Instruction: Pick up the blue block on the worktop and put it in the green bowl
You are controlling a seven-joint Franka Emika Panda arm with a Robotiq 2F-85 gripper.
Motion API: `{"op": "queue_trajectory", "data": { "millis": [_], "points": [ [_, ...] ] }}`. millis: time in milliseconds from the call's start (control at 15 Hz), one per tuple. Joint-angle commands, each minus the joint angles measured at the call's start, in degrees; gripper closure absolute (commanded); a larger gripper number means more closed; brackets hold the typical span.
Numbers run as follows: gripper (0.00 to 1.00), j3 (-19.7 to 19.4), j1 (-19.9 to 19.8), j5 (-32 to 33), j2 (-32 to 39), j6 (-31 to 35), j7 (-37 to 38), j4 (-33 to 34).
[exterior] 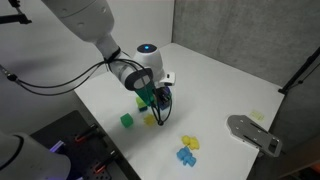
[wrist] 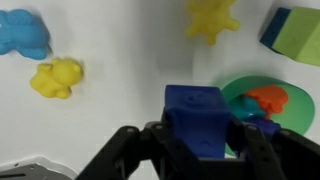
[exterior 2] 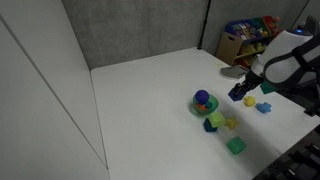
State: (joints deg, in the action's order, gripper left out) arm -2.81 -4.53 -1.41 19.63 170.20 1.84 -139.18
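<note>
In the wrist view my gripper (wrist: 197, 140) is shut on the blue block (wrist: 195, 108), a dark saturated blue cube held between the two black fingers. The green bowl (wrist: 238, 92) lies just to the right of the block, with an orange and a purple toy inside it. In both exterior views the gripper (exterior: 160, 100) (exterior 2: 240, 93) hangs close beside the green bowl (exterior: 146, 98) (exterior 2: 200, 108). The held block is hard to make out there.
Loose toys lie around: a cyan one (wrist: 22, 32), two yellow ones (wrist: 57, 77) (wrist: 210, 17) and a green-and-blue block (wrist: 292, 32). A green cube (exterior: 127, 120) (exterior 2: 235, 146) sits near the table's edge. A grey device (exterior: 250, 130) lies at the table's far side.
</note>
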Motion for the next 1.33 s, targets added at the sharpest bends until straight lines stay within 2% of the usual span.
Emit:
{"op": "queue_trajectory", "data": {
  "millis": [0, 133, 533, 600, 667, 867, 1067, 1267],
  "points": [
    [0.76, 5.7, -1.4, -3.8, 0.1, -5.2, -2.5, 5.1],
    [0.76, 7.7, -1.1, -5.5, 1.9, -7.5, -2.8, 8.5],
    [0.76, 8.1, 0.8, -5.2, 8.1, -11.2, -1.8, 15.5],
    [0.26, 8.0, 0.7, -5.2, 8.6, -11.7, -1.8, 16.1],
    [0.25, 8.1, 0.4, -5.4, 9.0, -12.2, -1.8, 16.7],
    [0.03, 7.8, 0.3, -5.4, 8.4, -14.2, -1.6, 17.2],
    [0.0, 8.4, -0.5, -6.3, 6.1, -17.1, -2.2, 16.9],
    [0.0, 7.2, -0.1, -6.3, 2.5, -21.9, -1.2, 16.3]
  ]
}}
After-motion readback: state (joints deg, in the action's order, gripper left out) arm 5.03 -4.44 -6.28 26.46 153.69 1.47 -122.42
